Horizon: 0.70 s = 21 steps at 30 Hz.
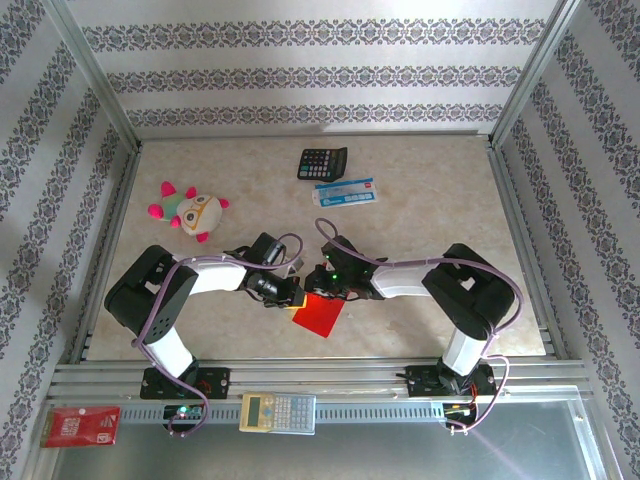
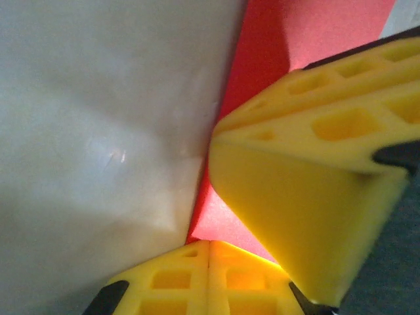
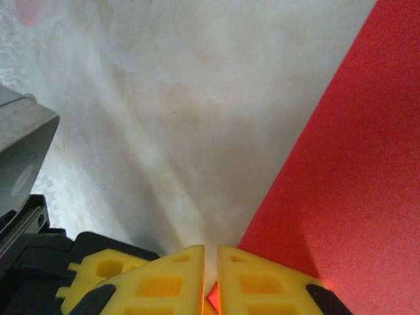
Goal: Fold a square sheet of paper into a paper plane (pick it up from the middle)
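Left jaws, right jaws — both pinching the square sheet of paper [image 1: 319, 316].

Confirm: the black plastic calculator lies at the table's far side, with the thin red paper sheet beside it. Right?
No. In the top external view the thin red paper sheet lies at the near side, apart from the black plastic calculator at the far side.

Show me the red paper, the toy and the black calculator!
red paper [image 1: 320, 320]: top view, its bare lower half.
toy [image 1: 199, 211]: top view, its face.
black calculator [image 1: 322, 162]: top view, its keypad.
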Each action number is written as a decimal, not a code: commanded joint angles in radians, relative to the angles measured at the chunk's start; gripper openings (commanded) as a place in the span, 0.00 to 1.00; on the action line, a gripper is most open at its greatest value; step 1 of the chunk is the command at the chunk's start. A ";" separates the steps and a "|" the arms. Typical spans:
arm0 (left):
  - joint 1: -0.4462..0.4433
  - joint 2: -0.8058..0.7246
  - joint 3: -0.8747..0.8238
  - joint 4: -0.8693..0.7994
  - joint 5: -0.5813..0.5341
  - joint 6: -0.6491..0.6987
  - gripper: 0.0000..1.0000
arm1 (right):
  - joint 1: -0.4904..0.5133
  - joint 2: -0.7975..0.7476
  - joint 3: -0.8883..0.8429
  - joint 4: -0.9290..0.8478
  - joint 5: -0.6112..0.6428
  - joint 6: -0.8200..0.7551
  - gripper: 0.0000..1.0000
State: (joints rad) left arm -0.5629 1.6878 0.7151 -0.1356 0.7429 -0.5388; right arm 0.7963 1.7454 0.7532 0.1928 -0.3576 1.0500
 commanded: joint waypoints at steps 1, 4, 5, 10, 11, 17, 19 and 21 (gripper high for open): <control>-0.027 0.063 -0.039 -0.195 -0.164 0.008 0.00 | 0.000 0.044 0.029 0.016 -0.009 0.005 0.13; -0.031 0.073 -0.037 -0.220 -0.180 0.020 0.00 | -0.014 0.061 0.029 0.016 -0.006 -0.004 0.12; -0.032 0.075 -0.034 -0.231 -0.188 0.023 0.00 | -0.023 0.064 0.026 0.016 -0.003 -0.005 0.12; -0.040 0.090 -0.044 -0.257 -0.211 0.032 0.00 | -0.064 0.071 0.019 0.008 -0.001 -0.026 0.11; -0.041 0.095 -0.048 -0.260 -0.216 0.033 0.00 | -0.072 0.074 0.020 0.006 -0.001 -0.031 0.11; -0.058 0.107 -0.053 -0.277 -0.237 0.034 0.00 | -0.115 0.095 0.042 -0.003 -0.017 -0.051 0.10; -0.064 0.106 -0.053 -0.283 -0.248 0.036 0.00 | -0.130 0.104 0.052 -0.007 -0.020 -0.056 0.10; -0.068 0.108 -0.055 -0.285 -0.255 0.034 0.00 | -0.143 0.116 0.069 -0.013 -0.028 -0.066 0.10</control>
State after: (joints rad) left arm -0.5854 1.6997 0.7364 -0.1925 0.6971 -0.5274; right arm 0.6930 1.8183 0.7975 0.2104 -0.4629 1.0252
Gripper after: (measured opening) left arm 0.066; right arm 0.102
